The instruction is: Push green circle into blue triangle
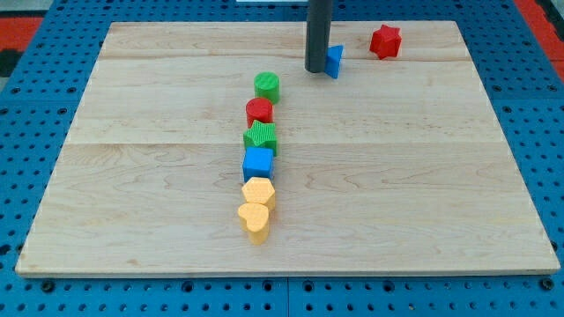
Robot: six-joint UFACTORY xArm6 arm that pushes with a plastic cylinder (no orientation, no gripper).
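No jaws, just my tip (316,70), touching the blue triangle (334,62). Green circle (267,86) sits lower-left of the triangle; likely light and slippery, so push its near-left face, centred.

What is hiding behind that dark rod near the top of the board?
A blue triangle peeks out on the view's right of my tip. The rod covers its left part, so whether they touch cannot be seen.

We see pale wooden board (423,176), visible grain, matt, jointed planks. Green circle (267,85) ribbed on top, matt plastic look. Blue triangle (335,61) smooth, matt. Our rod dark, smooth, slight sheen; my tip (317,70).
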